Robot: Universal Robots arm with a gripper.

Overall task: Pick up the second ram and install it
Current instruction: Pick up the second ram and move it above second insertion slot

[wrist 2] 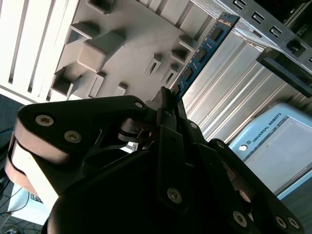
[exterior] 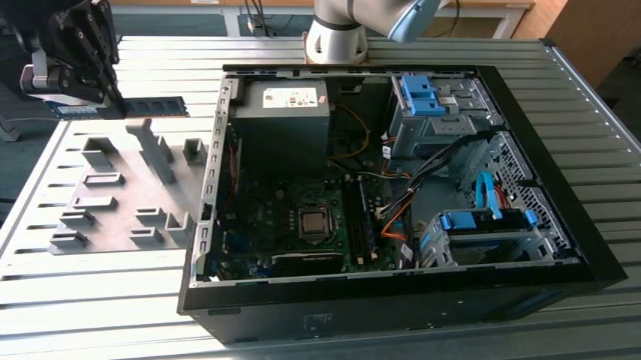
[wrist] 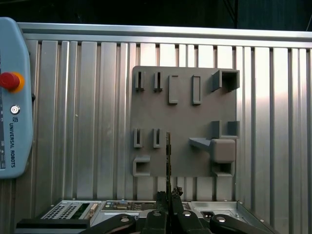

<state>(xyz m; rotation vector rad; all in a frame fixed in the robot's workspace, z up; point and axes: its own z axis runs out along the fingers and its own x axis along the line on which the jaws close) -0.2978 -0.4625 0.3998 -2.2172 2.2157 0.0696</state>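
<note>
My gripper [wrist 2: 170,100] is reading as matt black casing with bright screw heads, and it is pinching the second ram [wrist 2: 202,51], a smooth blue-green board carrying dull dark chips. The table [wrist: 73,122] is showing ribbed bare metal with a soft sheen; the fixture plate [wrist: 183,114] on it is looking like matt grey plastic.

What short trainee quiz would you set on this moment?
1. True or false: the gripper is shut on the memory stick.
2. In the exterior view, where is the stick relative to the computer case? A: to its left. B: to its right. C: inside it.
3. Fill in: the plate with slots beside the case is ___ in colour.
Key: 1 true; 2 A; 3 grey.
</note>
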